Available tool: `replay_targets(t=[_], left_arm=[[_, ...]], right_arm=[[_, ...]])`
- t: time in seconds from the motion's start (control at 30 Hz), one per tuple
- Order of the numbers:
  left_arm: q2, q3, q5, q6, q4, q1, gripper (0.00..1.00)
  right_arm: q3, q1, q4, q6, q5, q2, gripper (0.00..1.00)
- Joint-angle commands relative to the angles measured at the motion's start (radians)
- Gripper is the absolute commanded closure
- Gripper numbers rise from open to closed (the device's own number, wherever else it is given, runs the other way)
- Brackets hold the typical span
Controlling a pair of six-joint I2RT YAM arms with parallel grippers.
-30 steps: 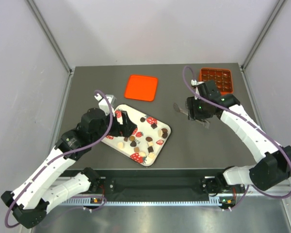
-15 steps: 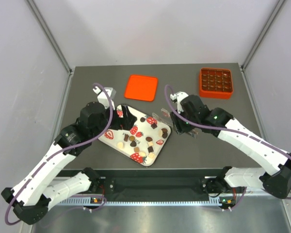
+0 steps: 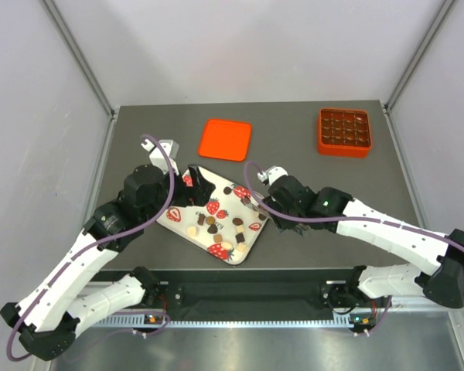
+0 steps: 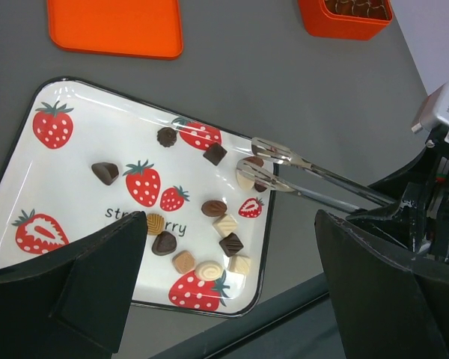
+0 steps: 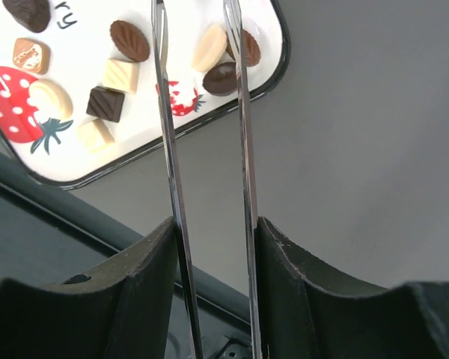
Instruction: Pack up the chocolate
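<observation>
Tongs (image 4: pixel 284 168) sat in right gripper (image 5: pixel 213 250), jaws clamped on them, tips apart over a cream chocolate (image 5: pixel 209 46) at tray's (image 4: pixel 75 179) right edge, its long axis roughly along the tongs. Left gripper (image 3: pixel 195 188), jaws apart, hung farther left. Box (image 3: pixel 344 131) far right.

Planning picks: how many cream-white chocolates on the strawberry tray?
5: oval at the tongs' tips, square just nearer, swirl and another square by the tray's near rim, a round one farther left. Left gripper may hide more.
</observation>
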Motion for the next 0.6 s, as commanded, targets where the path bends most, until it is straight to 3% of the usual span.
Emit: replay_targets(t=[0.0,0.57], left_arm=[[-0.023,-0.010,-0.022,-0.015,0.040,0.002,0.02],[-0.041,-0.025,-0.026,-0.029,0.031,0.003,0.02]], right_arm=[[-0.009,0.022,0.012,0.043,0.059,0.004,0.57],[-0.113,0.034,0.084,0.137,-0.021,-0.004,0.60]])
